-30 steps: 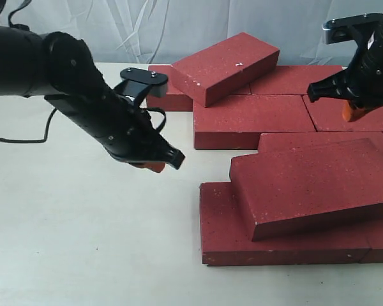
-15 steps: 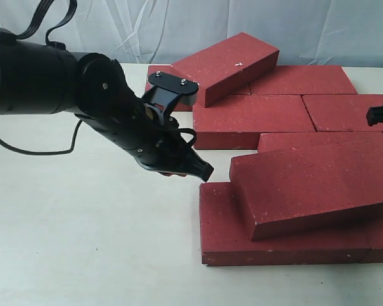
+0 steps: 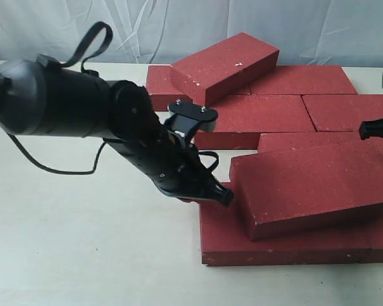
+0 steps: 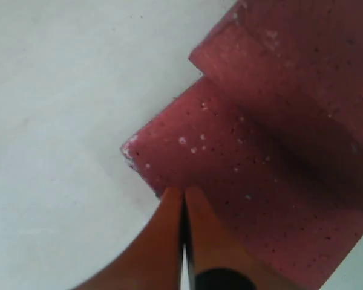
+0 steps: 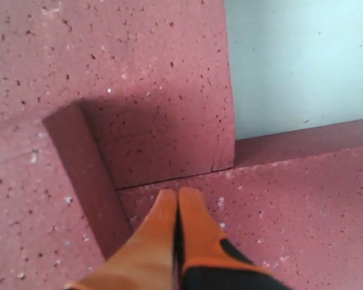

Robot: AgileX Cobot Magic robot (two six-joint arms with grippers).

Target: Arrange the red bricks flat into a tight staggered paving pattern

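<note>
Several red bricks lie at the right of the table. One brick [image 3: 225, 65] leans tilted on the back row [image 3: 303, 80]. Another brick [image 3: 311, 183] rests askew on the flat front bricks [image 3: 225, 237]. My left gripper [image 3: 224, 196] is shut and empty, its tips at the far-left corner of the front brick [image 4: 230, 175], just below the edge of the askew brick [image 4: 302, 66]. My right gripper [image 3: 365, 131] shows at the right edge, shut and empty, its tips [image 5: 178, 193] low over a flat brick [image 5: 290, 199] beside a raised one [image 5: 30, 199].
The pale tabletop [image 3: 83, 242] stretches bare on the left and front. A black cable [image 3: 57, 169] loops from the left arm onto the table. A white cloth backdrop [image 3: 147, 25] hangs behind the bricks.
My left arm has swung right and down, from over bare table to the front brick's corner. My right arm has withdrawn to the right edge of the view.
</note>
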